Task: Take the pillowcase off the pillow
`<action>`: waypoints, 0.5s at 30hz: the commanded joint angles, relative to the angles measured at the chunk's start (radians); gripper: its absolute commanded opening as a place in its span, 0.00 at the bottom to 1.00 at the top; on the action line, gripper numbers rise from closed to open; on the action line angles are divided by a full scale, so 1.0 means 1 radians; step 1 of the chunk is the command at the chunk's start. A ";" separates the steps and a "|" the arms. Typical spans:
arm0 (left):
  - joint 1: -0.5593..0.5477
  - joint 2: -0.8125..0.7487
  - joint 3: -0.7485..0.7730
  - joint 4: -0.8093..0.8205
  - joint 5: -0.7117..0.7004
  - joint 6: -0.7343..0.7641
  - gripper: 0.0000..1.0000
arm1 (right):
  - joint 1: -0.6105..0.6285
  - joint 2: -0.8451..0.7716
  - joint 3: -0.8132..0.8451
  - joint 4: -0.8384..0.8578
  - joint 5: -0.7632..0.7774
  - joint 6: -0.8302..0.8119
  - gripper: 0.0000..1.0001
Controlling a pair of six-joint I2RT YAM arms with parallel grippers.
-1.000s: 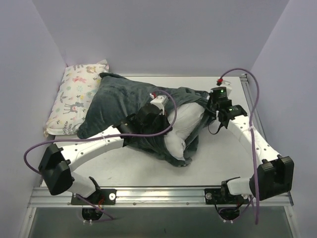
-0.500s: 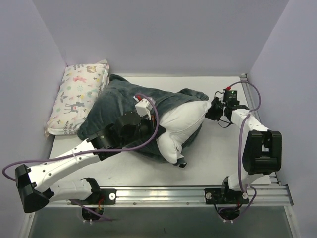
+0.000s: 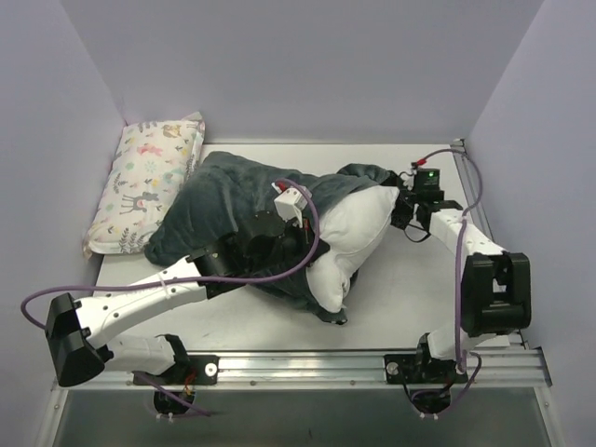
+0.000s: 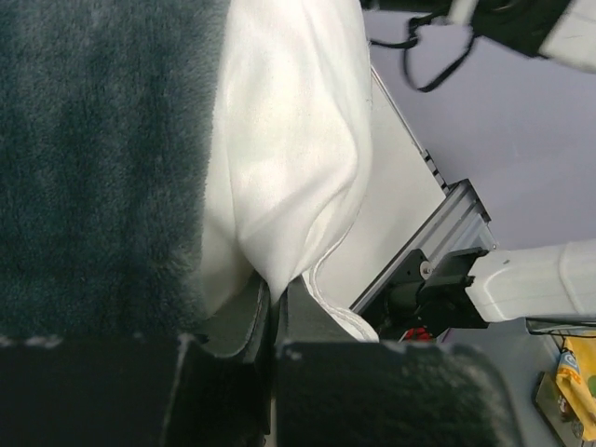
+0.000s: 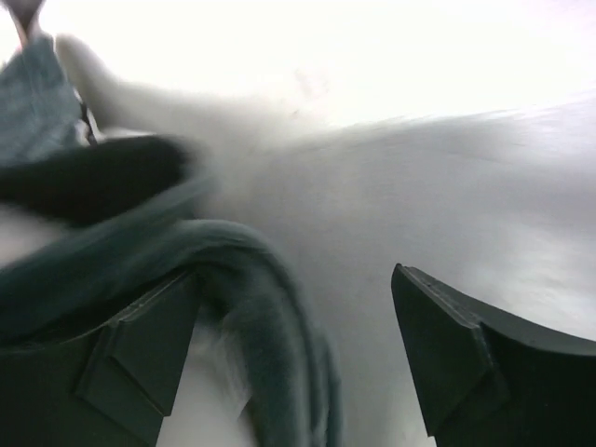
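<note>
The dark grey-teal plush pillowcase [image 3: 219,200] lies bunched across the middle of the table, covering the left part of the white pillow [image 3: 358,228], whose right end sticks out bare. My left gripper [image 3: 303,244] rests on that heap; in the left wrist view it [image 4: 275,291] is shut on a fold of the white pillow [image 4: 289,158], with the pillowcase [image 4: 102,158] to its left. My right gripper [image 3: 402,210] stands open at the pillow's far right corner. In the right wrist view a rolled pillowcase edge [image 5: 265,298] lies loose between its fingers [image 5: 480,358], held by neither.
A smaller pastel animal-print pillow [image 3: 149,182] leans in the back left corner. Purple walls close in the table on three sides. An aluminium rail [image 3: 307,365] runs along the near edge, with both arm bases on it.
My right gripper has opened and let go of the pillowcase edge after moving down a little. More white pillow is bare. The left arm drew left, then shifted back right.
</note>
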 commanded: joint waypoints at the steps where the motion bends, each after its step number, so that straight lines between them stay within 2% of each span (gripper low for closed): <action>1: 0.002 0.054 -0.017 0.144 -0.047 -0.033 0.00 | -0.051 -0.187 0.004 -0.128 0.094 0.002 0.87; 3: 0.000 0.094 -0.035 0.180 -0.028 -0.051 0.00 | -0.121 -0.261 -0.011 -0.150 0.101 0.012 0.92; 7: -0.009 0.168 -0.029 0.262 -0.016 -0.065 0.00 | -0.225 -0.373 -0.088 -0.173 0.007 0.059 0.95; 12: -0.015 0.257 -0.004 0.302 0.004 -0.071 0.00 | -0.233 -0.590 -0.188 -0.247 0.068 0.029 1.00; 15: -0.019 0.298 0.011 0.325 0.022 -0.078 0.00 | -0.221 -0.675 -0.277 -0.252 -0.005 0.065 1.00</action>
